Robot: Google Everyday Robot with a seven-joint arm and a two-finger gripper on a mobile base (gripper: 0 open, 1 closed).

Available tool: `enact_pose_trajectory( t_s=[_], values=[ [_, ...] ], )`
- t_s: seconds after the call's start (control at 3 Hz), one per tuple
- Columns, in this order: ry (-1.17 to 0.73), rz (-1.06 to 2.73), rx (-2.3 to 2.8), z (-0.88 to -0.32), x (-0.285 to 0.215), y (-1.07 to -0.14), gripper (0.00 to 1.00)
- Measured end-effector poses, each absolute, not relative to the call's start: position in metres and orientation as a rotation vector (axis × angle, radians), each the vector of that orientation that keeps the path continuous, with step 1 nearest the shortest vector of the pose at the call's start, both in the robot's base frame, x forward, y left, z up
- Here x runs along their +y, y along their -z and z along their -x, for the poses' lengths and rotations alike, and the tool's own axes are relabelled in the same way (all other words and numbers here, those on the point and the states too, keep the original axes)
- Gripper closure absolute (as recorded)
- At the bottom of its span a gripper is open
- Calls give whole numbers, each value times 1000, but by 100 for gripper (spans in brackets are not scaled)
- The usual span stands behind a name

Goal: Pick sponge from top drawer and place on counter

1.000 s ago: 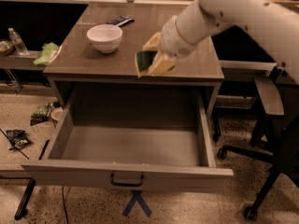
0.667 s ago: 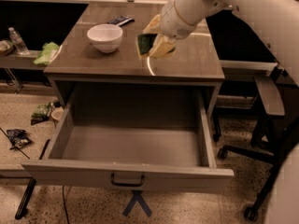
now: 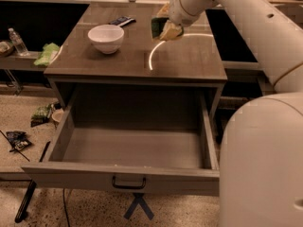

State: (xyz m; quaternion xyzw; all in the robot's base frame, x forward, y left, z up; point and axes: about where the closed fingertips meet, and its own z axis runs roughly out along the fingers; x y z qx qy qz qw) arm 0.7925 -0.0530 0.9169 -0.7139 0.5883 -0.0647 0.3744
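Top drawer [image 3: 132, 150]: nearest me, pulled wide open, below and in front of the white bowl [image 3: 106, 38]. I see only bare grey floor inside. Its dark bar handle [image 3: 129, 182] faces me.
Table [image 3: 189, 63]: the glossy top the bowl stands on, with the bowl toward its left side.
White arc [image 3: 152, 56]: a thin curved line on the table, right of the bowl, with its lower end a little nearer to me than the bowl.
Sponge [image 3: 159, 28]: right of the bowl and about level with it, perhaps slightly farther back. It is tilted, dark green face toward the bowl and yellow foam away from it. It looks lifted clear of the table, above the far end of the arc.
Hand [image 3: 166, 26]: right of the bowl, half open and still opening around the sponge, at the end of the pale arm [image 3: 236, 11] that reaches in from the bowl's far right.
Dark flat thing [image 3: 121, 21]: just behind the bowl; I can't make out what it is.
Step in hand: by my reckoning the sponge is out of the drawer and over the table, so only the placing remains.
Next move: I'd say it calls for lowering the sponge onto bare table right of the bowl, well apart from it. The tilt should be levelled so it lands flat, then the hand opens fully and lifts straight up.
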Motion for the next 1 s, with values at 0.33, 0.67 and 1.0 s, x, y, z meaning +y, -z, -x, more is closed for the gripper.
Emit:
enact_pose_trajectory(
  t_s=[0.33, 0.67, 1.0],
  values=[
    [244, 1777, 1537, -821, -67, -909, 19],
    [265, 1747, 1578, -825, -76, -909, 0],
    [237, 1675, 1641, -807, -94, -921, 0]
  ],
)
